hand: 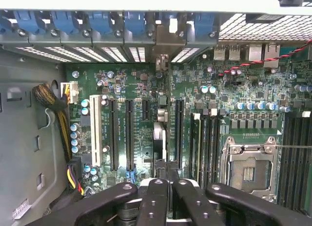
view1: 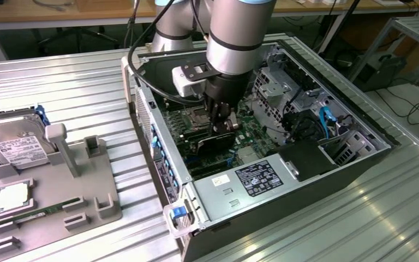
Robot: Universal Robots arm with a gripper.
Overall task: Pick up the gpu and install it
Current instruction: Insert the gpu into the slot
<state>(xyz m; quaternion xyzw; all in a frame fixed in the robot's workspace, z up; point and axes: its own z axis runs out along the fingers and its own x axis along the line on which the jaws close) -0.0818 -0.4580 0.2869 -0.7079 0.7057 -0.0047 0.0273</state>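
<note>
Inside the case (view1: pixel 370 131), pincer (hand: pixel 163 187) grips gpu (hand: pixel 160 138).

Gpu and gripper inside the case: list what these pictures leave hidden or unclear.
- gpu, exterior view: mostly in plain view below the gripper; its seating cannot be told.
- gpu, wrist view: seen edge-on; its lower end is covered by the shut fingers.
- hard drive label, exterior view: text too small to read.

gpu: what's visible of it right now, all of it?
The gpu stands on edge inside the open PC case, low over the green motherboard. The exterior view shows a dark, thin card below the gripper, which is shut on its top edge. From the wrist it appears edge-on, in line with a slot. Whether it is seated is unclear.
</note>
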